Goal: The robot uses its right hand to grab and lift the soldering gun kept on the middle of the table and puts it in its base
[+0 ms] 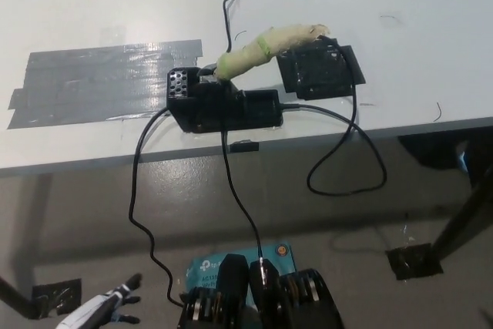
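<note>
The soldering gun (266,46), its handle wrapped in yellow-green tape, lies slanted with its lower end in the black base (223,107) near the table's front edge. Its upper end rests over a black square pad (320,75). Nothing holds it. My black right hand is out of the picture. My white left hand (108,310) rests low at the bottom left, fingers apart and holding nothing.
A wide patch of grey tape (100,84) covers the white table (400,52) left of the base. Black cables (348,182) hang off the front edge and loop down to the floor. A blue box (273,253) lies on the floor, and a dark table leg (466,217) stands at right.
</note>
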